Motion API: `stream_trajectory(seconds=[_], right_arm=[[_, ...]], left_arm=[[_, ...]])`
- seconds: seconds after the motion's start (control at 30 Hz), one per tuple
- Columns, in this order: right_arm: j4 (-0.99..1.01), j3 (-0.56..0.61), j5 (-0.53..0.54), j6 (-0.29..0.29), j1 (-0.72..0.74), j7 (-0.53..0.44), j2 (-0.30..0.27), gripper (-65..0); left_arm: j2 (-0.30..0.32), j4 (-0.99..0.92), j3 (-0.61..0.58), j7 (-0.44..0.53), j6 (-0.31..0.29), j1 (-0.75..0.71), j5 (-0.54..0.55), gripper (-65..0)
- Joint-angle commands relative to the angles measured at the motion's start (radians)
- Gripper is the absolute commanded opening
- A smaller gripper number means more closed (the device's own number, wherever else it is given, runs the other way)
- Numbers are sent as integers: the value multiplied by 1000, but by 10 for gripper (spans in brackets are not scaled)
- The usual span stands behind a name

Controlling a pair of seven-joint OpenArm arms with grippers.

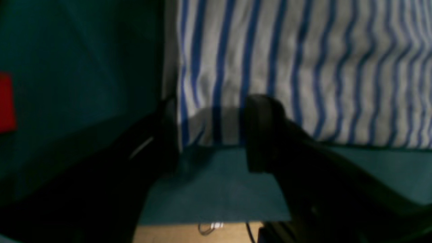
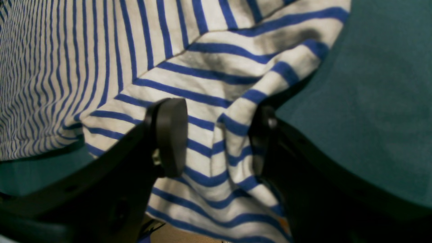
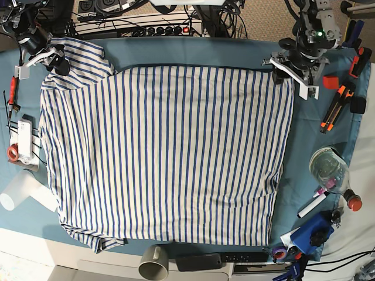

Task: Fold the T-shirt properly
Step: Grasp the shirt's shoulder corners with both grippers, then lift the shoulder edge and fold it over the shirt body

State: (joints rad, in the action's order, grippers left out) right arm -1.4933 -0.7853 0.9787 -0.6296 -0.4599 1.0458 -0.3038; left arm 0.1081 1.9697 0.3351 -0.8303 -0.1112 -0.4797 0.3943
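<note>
No readable writing or brand anywhere that I can make out, everything's too small or blurry.

Biggest thing first: the counter (image 3: 234, 50) is covered with a teal cloth, and the T-shirt (image 3: 164, 152) is spread flat over most of it. White with thin blue stripes, mostly smooth, a bit rumpled along the bottom hem, and one sleeve sticks out at the far corner on the base view's left.

The right gripper (image 2: 219, 135) sits at that sleeve, jaws spread wide with a bunched fold of the striped cloth lying between them, not pinched. The left gripper (image 1: 211, 131) is at the opposite far corner of the shirt, jaws also apart, straddling the shirt's corner edge where it meets the teal cloth.

Containers: a clear plastic bottle (image 3: 331, 170) with a red cap lies on its side near the edge on the base view's right; can't tell what's inside. A grey cup (image 3: 153, 263) lies tipped at the near edge; its inside isn't showing.

Small stuff: an orange-and-black tool (image 3: 338, 105), a marker (image 3: 313, 202), a roll of red tape (image 3: 13, 153).
</note>
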Motion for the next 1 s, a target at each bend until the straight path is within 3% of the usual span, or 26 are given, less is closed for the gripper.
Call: stream_trajectory(seconds=[0.0, 0.1, 0.2, 0.4, 0.57, 0.73, 0.97], right_arm=[[3, -4, -59, 17, -14, 52, -7, -354], [3, -4, -59, 17, -13, 41, -7, -354], [3, -4, -59, 17, -13, 34, -7, -392], [3, -4, -59, 17, -13, 34, -7, -643], [-8, -11, -9, 12, -14, 36, -7, -650], [-77, -84, 66, -50, -14, 83, -6, -650], [-200, -229, 105, -55, -14, 136, -7, -650]], left_arm=[[3, -16, 1, -8, 5, 13, -5, -349], [3, -72, 2, -8, 10, 44, -8, -353], [3, -93, 2, -16, 17, 69, -12, -443], [3, -93, 2, -102, 17, 73, -13, -650], [3, -91, 2, -184, 4, 72, -12, -650], [3, -35, 2, -256, -3, 72, -4, -650], [3, 124, 2, -261, -3, 10, -6, -650]])
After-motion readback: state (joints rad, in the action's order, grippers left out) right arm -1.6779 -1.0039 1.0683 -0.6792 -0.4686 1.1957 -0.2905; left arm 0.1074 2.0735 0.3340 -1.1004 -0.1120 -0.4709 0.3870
